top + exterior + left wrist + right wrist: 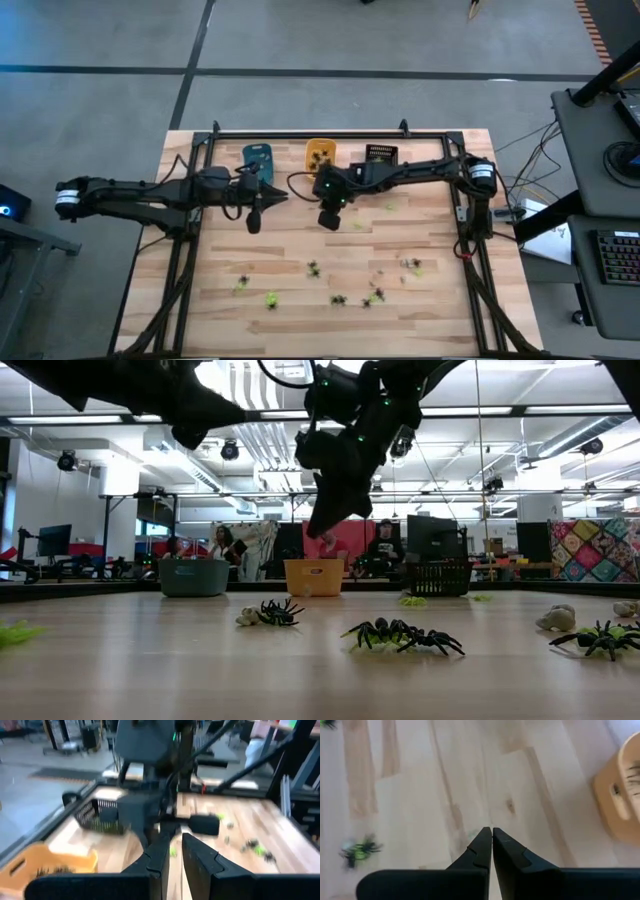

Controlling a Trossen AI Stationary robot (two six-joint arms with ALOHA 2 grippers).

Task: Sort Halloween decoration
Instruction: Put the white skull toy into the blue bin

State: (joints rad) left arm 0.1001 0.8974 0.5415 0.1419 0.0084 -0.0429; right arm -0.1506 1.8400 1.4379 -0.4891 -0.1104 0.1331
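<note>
Right end effector [492, 834] is closed, seemingly empty, above bare table [420, 795]; left end effector [172, 845] slightly parted, empty

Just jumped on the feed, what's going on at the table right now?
Spider sorting is under way. The right tool hangs shut and empty above bare wood, near the orange tray, which already holds black spiders. The left tool waits alongside near the blue tray. Many spiders remain scattered along the near side of the table.

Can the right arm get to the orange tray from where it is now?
Probably yes. The right tool hangs shut above bare table just in front of the orange tray, with nothing between them.
</note>
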